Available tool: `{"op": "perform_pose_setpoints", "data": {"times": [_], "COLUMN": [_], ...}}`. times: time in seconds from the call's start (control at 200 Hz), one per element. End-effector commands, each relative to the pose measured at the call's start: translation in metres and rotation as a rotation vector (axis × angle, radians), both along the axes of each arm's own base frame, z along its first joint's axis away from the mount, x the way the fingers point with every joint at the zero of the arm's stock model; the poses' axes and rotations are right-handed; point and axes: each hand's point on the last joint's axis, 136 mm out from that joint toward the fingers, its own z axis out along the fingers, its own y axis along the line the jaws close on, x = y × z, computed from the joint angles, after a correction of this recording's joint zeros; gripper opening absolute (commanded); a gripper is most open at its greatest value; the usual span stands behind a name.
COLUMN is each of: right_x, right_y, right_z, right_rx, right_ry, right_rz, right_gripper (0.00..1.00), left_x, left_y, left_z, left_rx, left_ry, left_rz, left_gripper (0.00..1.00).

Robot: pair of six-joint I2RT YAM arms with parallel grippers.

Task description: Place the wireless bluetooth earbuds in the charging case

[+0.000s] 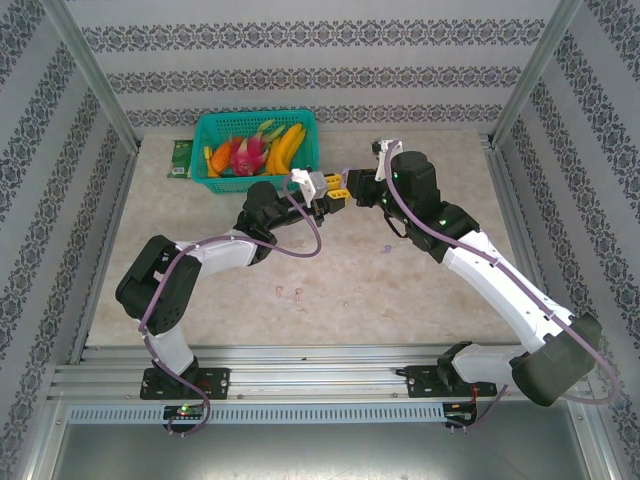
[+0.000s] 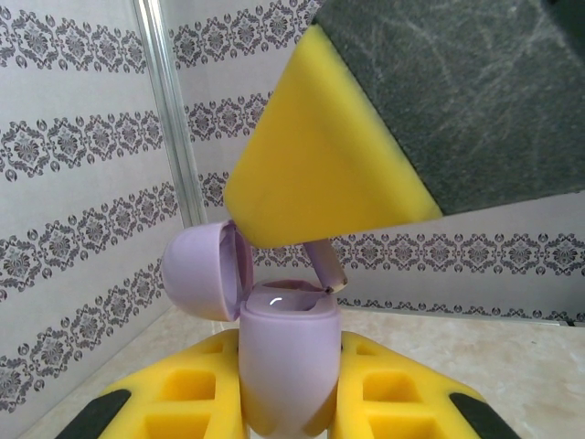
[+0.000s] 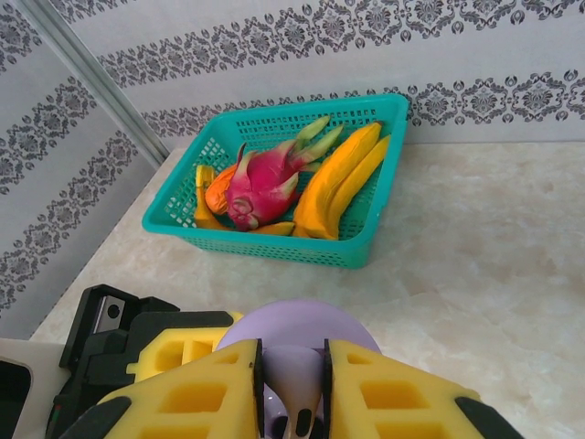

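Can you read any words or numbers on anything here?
No text can be read.
On the pale purple plastic charging case and the small pale purple earbud: no writing shows.
On the flat green item beside the teal plastic basket: too small to tell.

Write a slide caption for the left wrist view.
Open purple case gripped by the left claw, the right claw holding a purple earbud at its mouth.
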Motion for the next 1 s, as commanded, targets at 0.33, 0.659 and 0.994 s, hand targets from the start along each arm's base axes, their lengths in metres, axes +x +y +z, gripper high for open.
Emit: {"op": "perform_pose_setpoints", "data": {"times": [0.33,0.659,0.994], "right_x": [0.002,0.006,-0.001], "right_y": [0.008,0.009,0.015], "right_z": [0.012,0.001,-0.024], "right_rx": [0.056,0.059,0.026], "right_ry": [-0.022,-0.005,0.033], "right_rz": [0.007,-0.002,0.048], "right_gripper": [0.22,0.21,0.19], "left_x": [-0.014,-0.015,-0.015], "left_y": [-0.002,-0.002,-0.001], "left_z": [0.025,0.028,0.033], "left_rx": [-0.047,-0.062,-0.076], "left_ry": [-0.066,-0.068,-0.072], "left_rz": [-0.044,-0.048,-0.045], "left_gripper": [0.00,0.00,0.00]}}
